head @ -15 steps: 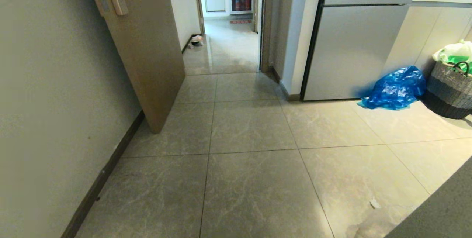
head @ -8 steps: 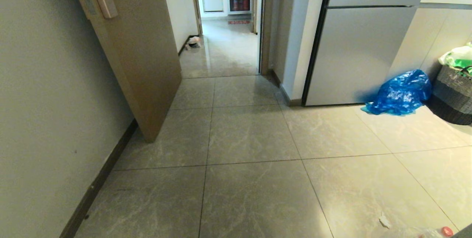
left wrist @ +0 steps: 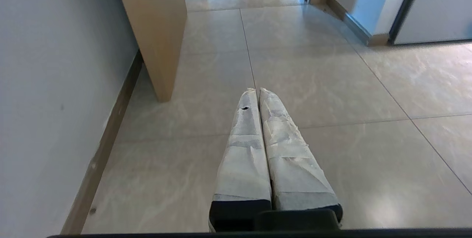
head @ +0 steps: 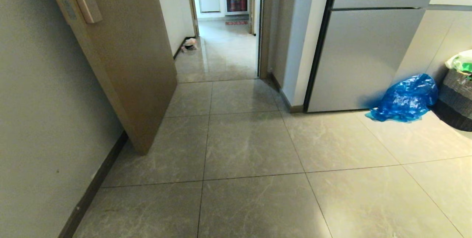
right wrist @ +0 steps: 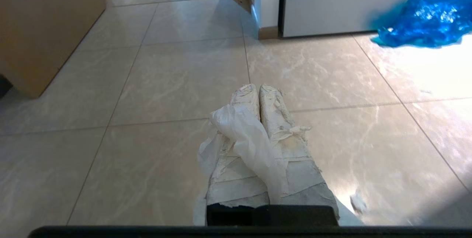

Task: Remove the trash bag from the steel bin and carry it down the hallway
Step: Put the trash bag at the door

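Grey marbled floor [head: 254, 145] runs ahead to an open doorway, so the step in hand looks like the carrying leg: the bag is out of the bin, which shows in no view, and the robot faces the hallway [head: 221, 49]. Going left to right, a white wall with black baseboard lines the floor's left edge, then a brown wooden door [head: 129, 64] stands ajar, then the passage opens, then a fridge [head: 365, 53], a blue bag [head: 405, 99] and a woven basket [head: 455, 92] sit toward the right edge. The left gripper [left wrist: 257, 92] has its jaws pressed together on nothing. The right gripper [right wrist: 257, 88] has its jaws clamped on a fold of the trash bag [right wrist: 247, 138], which drapes over them. Next, I judge, comes a straight drive between door and fridge corner.
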